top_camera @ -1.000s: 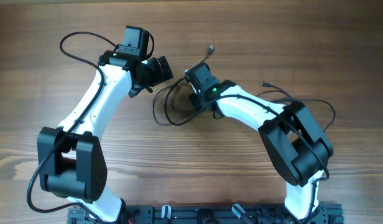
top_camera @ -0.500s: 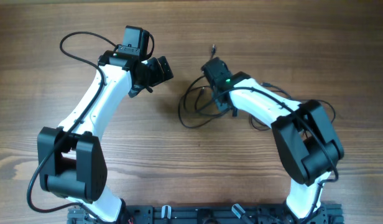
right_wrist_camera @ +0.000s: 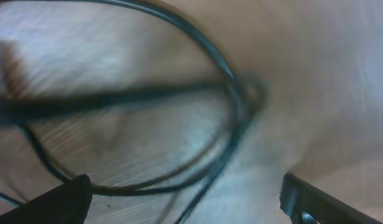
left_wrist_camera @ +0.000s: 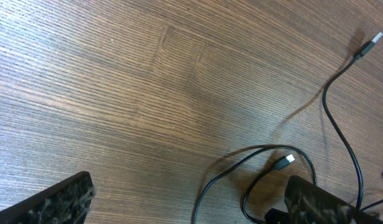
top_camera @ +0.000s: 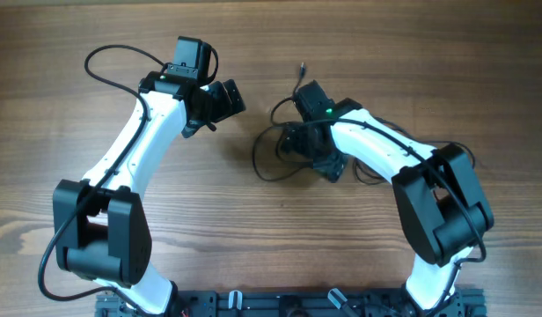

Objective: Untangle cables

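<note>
cables [top_camera: 278,134]: one loose tangle mid-table [top_camera: 429,53]; the loops overlap, so we can't count strands
plug ends [left_wrist_camera: 286,162]: we count two clearly in the left wrist view; one tail runs out toward 12 o'clock
right gripper [top_camera: 312,155]: directly over the tangle, jaws spread wide, cable strands between them
left gripper [top_camera: 223,99]: at 9 o'clock of the tangle, apart from it, jaws wide, empty
arms: two
</note>
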